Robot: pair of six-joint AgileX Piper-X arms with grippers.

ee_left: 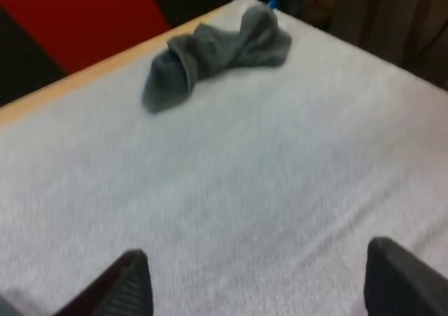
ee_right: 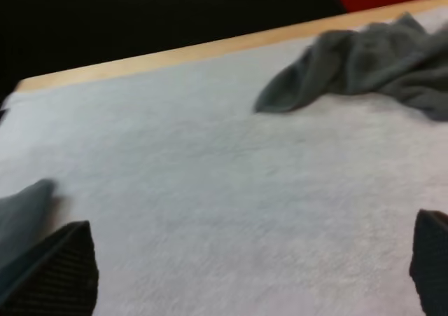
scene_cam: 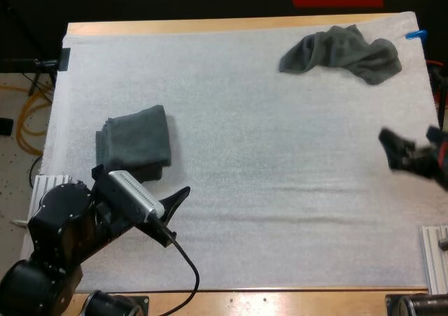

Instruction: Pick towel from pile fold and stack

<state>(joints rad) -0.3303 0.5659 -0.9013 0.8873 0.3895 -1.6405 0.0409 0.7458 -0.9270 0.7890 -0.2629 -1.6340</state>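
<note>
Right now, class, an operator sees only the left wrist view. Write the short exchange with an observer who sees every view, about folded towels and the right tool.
Operator: I see one crumpled towel. Any folded ones?
Observer: Yes, a folded stack lies near the mat's left edge.
Operator: And the right tool?
Observer: The right tool is open, by the mat's right edge.

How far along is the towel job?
Done: a folded stack sits at the left of the mat. In hand: nothing; left gripper and right gripper are open over bare mat. Left: one crumpled towel far right, not yet picked, folded or stacked.
</note>
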